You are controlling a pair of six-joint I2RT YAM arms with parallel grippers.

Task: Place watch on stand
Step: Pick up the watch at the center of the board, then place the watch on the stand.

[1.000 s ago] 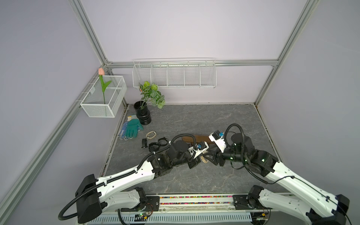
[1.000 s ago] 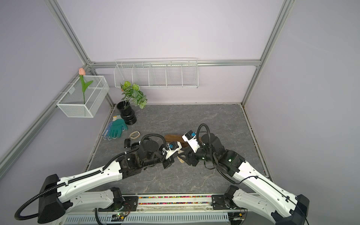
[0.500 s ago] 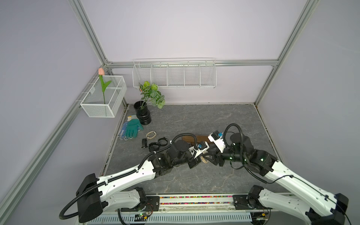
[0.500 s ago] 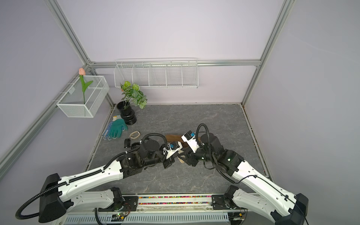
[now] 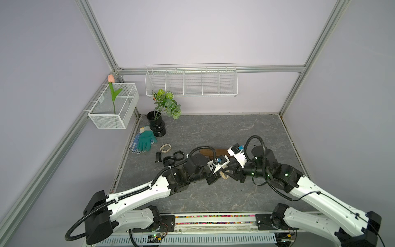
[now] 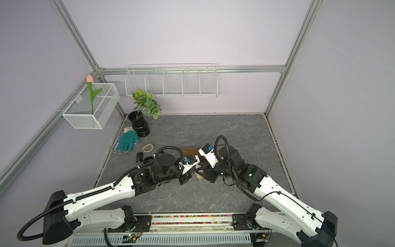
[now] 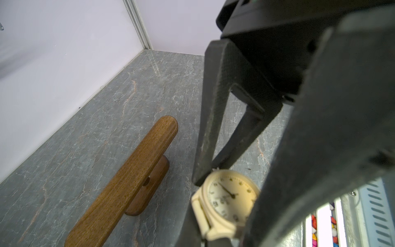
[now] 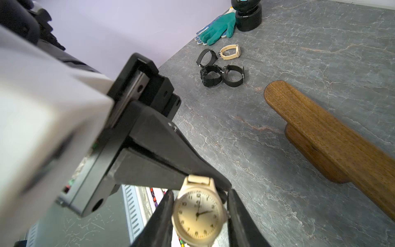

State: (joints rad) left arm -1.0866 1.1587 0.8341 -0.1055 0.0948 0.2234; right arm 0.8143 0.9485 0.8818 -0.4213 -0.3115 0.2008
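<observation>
- left gripper [image 8: 201,180] is clamped shut on the strap of the cream watch [image 8: 198,216], holding it up off the table [image 8: 310,42], just in front of the stand [image 8: 320,128]
- right gripper [image 8: 201,192] has its jaws hugging the case on both sides, can't tell if they're actually squeezing
- plenty of open table behind the stand
- dial brand's too blurry to read

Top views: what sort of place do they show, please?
Probably a robot test cell, dressed a little like a home: an aluminium frame with plain walls, a left arm and a right arm mounted on a front rail, and props such as a potted plant.
</observation>
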